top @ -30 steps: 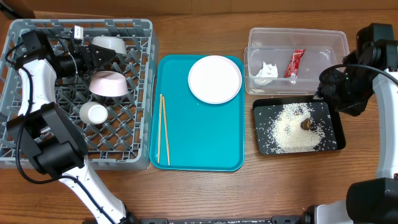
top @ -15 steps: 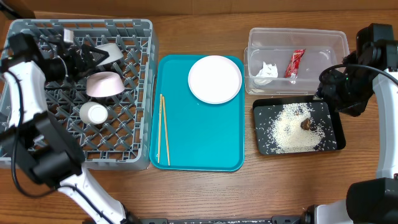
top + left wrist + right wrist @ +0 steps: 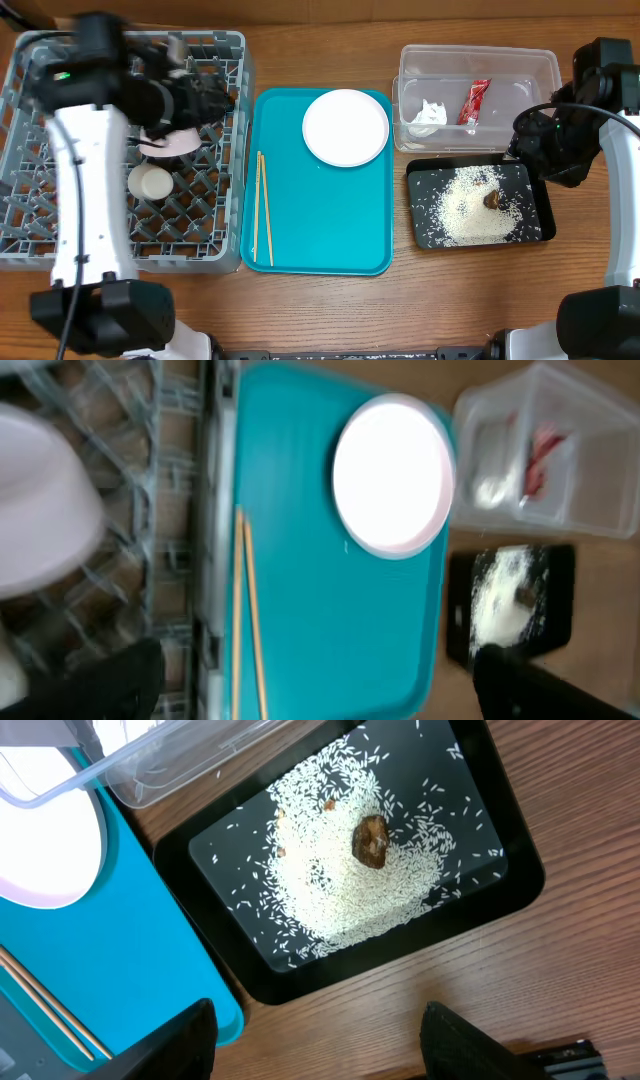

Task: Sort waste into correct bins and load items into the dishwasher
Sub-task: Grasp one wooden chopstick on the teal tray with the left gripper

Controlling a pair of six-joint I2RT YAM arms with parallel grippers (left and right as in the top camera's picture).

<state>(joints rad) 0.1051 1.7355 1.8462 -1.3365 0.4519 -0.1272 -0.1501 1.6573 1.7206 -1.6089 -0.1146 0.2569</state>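
Hovering over the grey dish rack (image 3: pixel 200 235), the left fingers (image 3: pixel 215 100) are standing apart, gripping nothing; the pinkish bowl (image 3: pixel 40 510) and white cup (image 3: pixel 150 183) are sitting in the rack beside them. Ahead, the teal tray (image 3: pixel 330 620) is carrying the white plate (image 3: pixel 393 475) and two chopsticks (image 3: pixel 245 620). The right fingers (image 3: pixel 528 138), also apart, are hanging before the black tray (image 3: pixel 300 985) of rice (image 3: pixel 330 880) and a brown lump (image 3: pixel 370 840); beyond, the clear tub (image 3: pixel 520 65) is holding tissue (image 3: pixel 428 113) and red wrapper (image 3: pixel 474 102).

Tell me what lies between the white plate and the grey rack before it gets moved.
Nothing tall. The plate sits on the teal tray. The chopsticks lie flat along the tray's left edge, mostly to the front of the direct line. Only the right wall of the rack must be cleared.
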